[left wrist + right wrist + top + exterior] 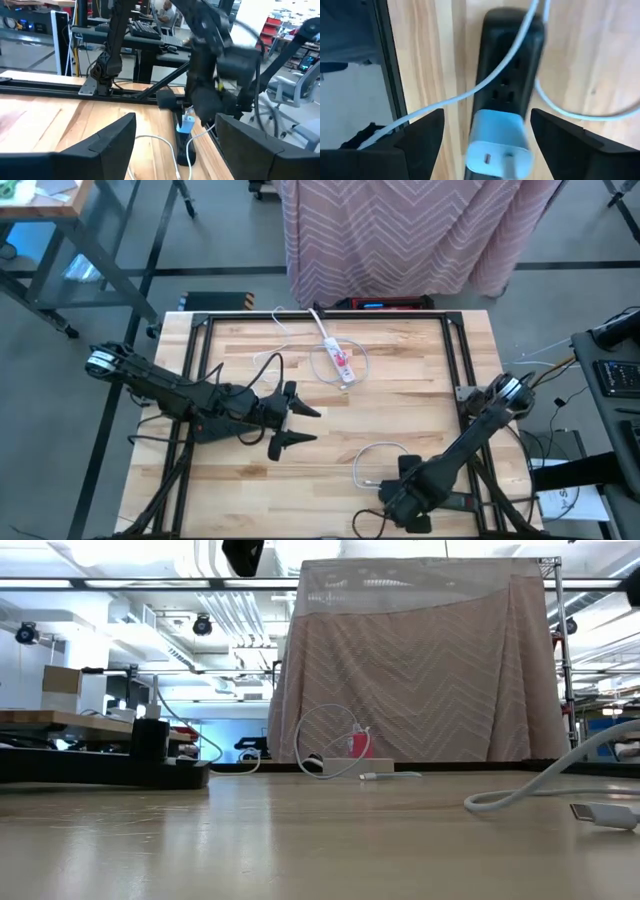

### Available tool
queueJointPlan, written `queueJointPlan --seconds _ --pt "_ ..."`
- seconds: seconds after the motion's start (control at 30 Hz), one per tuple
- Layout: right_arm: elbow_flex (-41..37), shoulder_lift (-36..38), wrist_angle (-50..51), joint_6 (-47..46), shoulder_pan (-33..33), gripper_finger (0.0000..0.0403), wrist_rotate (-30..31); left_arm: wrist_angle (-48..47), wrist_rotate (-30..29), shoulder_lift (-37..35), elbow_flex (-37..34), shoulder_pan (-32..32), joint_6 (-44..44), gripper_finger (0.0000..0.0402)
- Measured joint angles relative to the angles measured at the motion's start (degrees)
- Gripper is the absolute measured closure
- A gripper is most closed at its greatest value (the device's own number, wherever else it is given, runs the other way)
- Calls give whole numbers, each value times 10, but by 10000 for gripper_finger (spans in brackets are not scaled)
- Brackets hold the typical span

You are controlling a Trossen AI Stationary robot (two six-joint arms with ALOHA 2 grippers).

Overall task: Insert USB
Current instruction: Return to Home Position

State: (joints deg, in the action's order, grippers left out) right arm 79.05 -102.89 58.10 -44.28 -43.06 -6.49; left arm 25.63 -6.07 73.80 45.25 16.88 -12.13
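A white USB charger (497,137) sits plugged into a black power strip (507,75) near the table's near right edge; its port (487,159) faces my right wrist camera. My right gripper (497,142) is open above it, one finger on either side, touching nothing. The left wrist view shows it hovering over the charger (187,123). A white cable (372,460) loops on the table beside the strip, and its plug end (600,812) lies flat on the wood. My left gripper (297,426) is open, high over the table's middle left.
A white power strip (337,361) with a red part and a coiled white cord lies at the table's far middle. Black frame rails (460,370) run along the table's edges. A cloth-draped stand (400,230) rises behind the far edge.
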Motion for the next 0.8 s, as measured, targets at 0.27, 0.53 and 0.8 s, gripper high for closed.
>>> queueJointPlan --seconds 0.27,0.53,0.8 --pt "0 90 -23 74 17 115 152 18 -22 0 0 -1 29 154" --pt "-12 123 -265 314 74 109 441 33 -70 4 -1 -3 69 145" --pt "-77 123 -564 493 127 148 263 31 -77 4 -1 -3 58 130"
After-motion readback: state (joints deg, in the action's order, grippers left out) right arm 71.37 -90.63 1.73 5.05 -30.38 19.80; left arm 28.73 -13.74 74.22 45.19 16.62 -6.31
